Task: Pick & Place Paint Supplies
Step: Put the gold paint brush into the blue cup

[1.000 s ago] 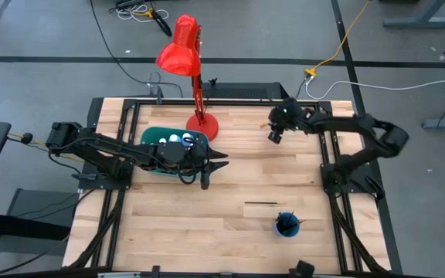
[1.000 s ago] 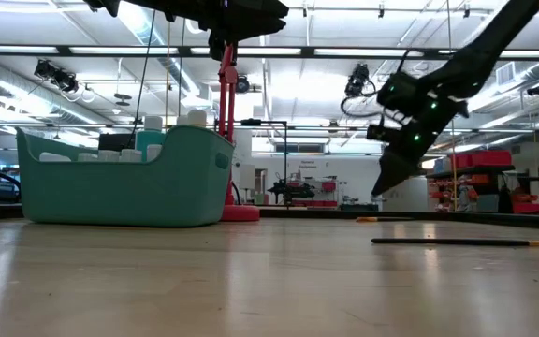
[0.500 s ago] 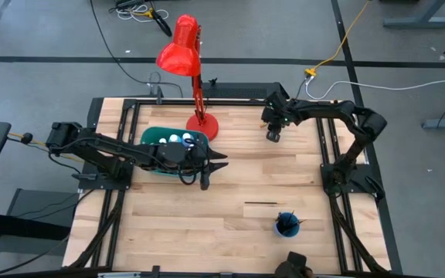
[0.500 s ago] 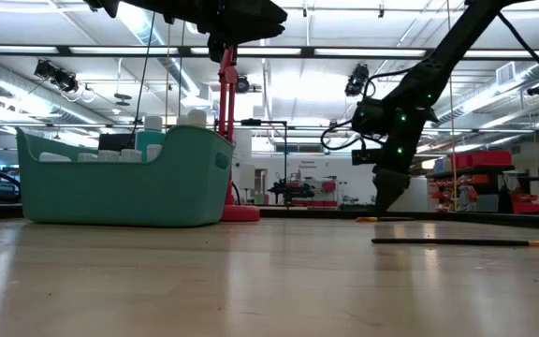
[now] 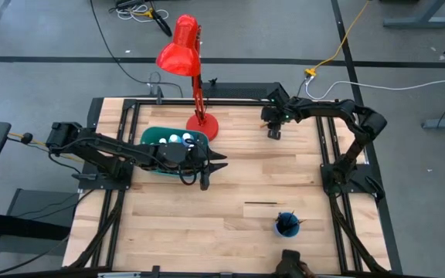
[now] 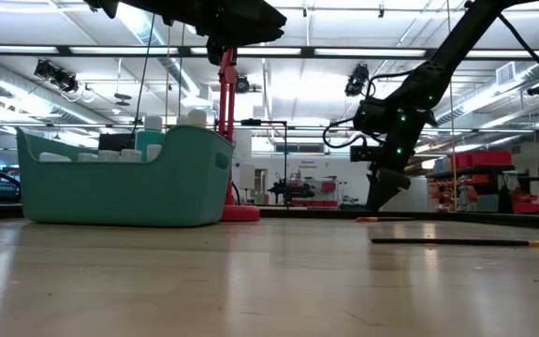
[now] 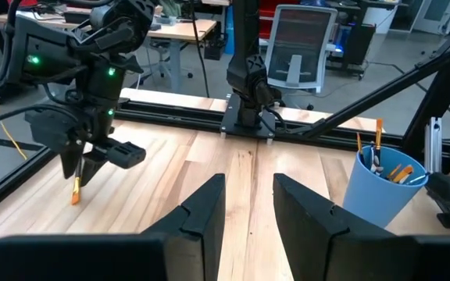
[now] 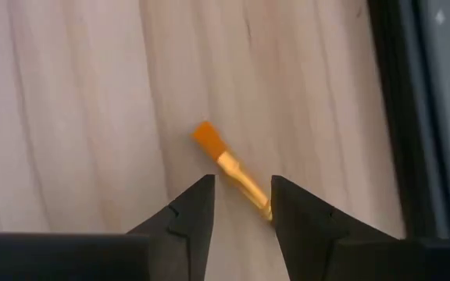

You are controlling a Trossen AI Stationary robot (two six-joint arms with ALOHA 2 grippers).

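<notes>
Light wood-plank table [image 5: 230,232] in a black frame. On it: teal bin [image 5: 154,139] at rear left with the red lamp's base [image 5: 203,125] just beside it, a thin dark paintbrush [image 5: 261,203] lying flat toward front centre, blue cup [image 5: 287,225] near the front right. An orange-bristled brush [image 8: 229,166] lies flat on the planks at rear right by the frame rail.

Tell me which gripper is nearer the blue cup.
Left. The left gripper hovers beside the bin, mid-table; the right gripper is at the far edge, farther from the cup.
</notes>
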